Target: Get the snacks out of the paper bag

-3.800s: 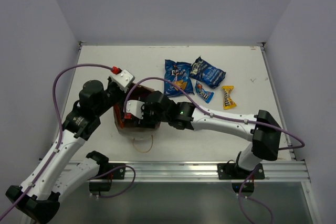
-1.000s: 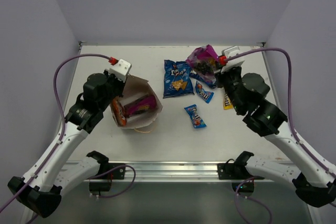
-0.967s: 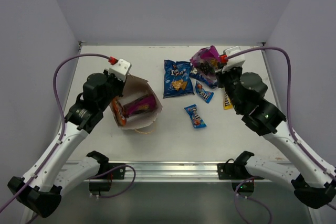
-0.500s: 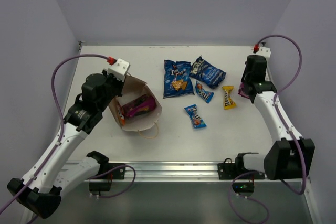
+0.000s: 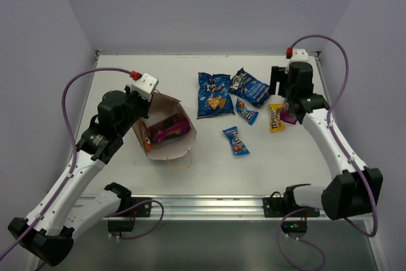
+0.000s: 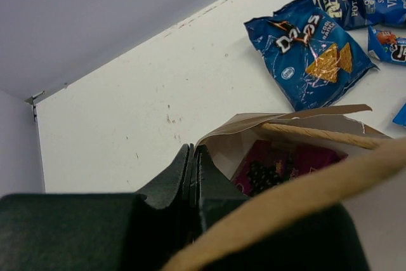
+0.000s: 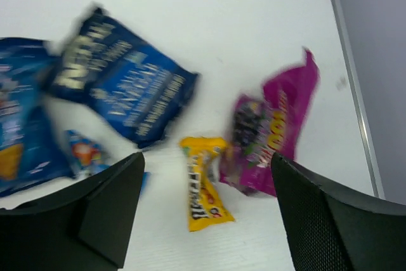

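Your counter is a white, faintly scuffed board. Pale lilac walls close it in at the back and on both sides, and a metal rail runs along the near edge.

The paper bag sits on the left half, standing upright with its mouth facing up. One twisted handle droops at the near side. Your left hand has its fingers pressed together on the bag's rim at the upper left, pinching the paper. Inside the bag you can see a purple bag and an orange-red bag.

Six snacks lie out on the right half:
- a blue tortilla chip bag
- a blue potato chip bag beside it
- a small blue candy pack just below them
- a second blue pack, nearer to you
- a yellow candy pack
- a magenta bag touching the yellow pack's right side, close to the right wall

Your right hand hangs above those last two with its fingers spread wide and nothing between them.
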You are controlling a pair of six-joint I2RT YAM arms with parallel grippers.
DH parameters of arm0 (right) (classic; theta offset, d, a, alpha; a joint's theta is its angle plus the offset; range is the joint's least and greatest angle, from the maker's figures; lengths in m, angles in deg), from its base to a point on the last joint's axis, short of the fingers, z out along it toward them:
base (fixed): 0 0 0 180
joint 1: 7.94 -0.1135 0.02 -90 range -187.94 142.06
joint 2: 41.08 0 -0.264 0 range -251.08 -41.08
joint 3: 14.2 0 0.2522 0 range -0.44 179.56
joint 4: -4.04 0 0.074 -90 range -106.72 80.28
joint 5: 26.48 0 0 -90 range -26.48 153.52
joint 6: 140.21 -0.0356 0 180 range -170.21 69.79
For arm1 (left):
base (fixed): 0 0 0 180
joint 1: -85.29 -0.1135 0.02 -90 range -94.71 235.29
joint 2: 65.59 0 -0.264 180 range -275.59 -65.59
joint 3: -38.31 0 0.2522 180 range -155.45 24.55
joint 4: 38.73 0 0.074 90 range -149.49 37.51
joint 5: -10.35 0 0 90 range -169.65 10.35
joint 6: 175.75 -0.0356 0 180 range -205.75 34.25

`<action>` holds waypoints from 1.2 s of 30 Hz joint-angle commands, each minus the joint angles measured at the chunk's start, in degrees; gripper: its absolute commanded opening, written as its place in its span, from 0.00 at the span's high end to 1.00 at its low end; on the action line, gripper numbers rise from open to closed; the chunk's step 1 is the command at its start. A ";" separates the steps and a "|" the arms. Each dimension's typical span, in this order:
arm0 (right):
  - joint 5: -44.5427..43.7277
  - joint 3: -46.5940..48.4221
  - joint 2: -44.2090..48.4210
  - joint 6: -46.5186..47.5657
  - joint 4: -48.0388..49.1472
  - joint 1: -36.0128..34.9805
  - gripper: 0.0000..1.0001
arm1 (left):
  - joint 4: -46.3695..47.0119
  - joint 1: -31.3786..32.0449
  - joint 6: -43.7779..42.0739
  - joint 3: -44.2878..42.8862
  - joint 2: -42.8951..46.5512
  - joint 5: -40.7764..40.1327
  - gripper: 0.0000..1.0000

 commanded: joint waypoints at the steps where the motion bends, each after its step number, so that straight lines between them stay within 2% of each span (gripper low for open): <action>1: 8.56 8.82 8.90 9.52 0.99 -10.58 0.16 | 7.40 0.08 -0.64 -1.47 0.59 2.29 1.00; 5: 22.96 12.00 11.10 18.94 0.03 -23.42 0.15 | 6.61 0.08 -1.25 -1.73 0.32 3.34 1.00; 6: 24.30 12.27 10.93 21.05 0.02 -28.92 0.15 | 5.74 0.08 -1.69 -1.82 0.06 3.78 1.00; 9: 26.06 14.46 8.12 28.70 -1.38 -37.91 0.15 | 4.07 0.08 -1.87 -2.69 -0.29 4.58 1.00; 11: 29.99 16.31 5.15 32.05 -2.34 -40.83 0.15 | 4.32 0.08 -1.96 -2.70 -0.21 4.84 1.00; 15: 29.32 19.65 -0.14 39.07 -6.03 -49.52 0.16 | 4.15 0.08 -1.87 -2.61 0.23 6.41 1.00; 20: 28.63 21.14 -6.81 43.04 -5.69 -56.03 0.18 | 2.48 0.08 -1.17 -3.05 -0.03 10.63 1.00; 24: 26.87 22.73 -11.91 45.41 -6.48 -58.68 0.20 | 1.78 0.00 -0.90 -2.87 0.58 12.39 1.00; 36: 20.44 22.03 -23.43 47.97 -5.61 -59.13 0.19 | -0.42 0.08 -0.38 -2.52 0.15 16.18 1.00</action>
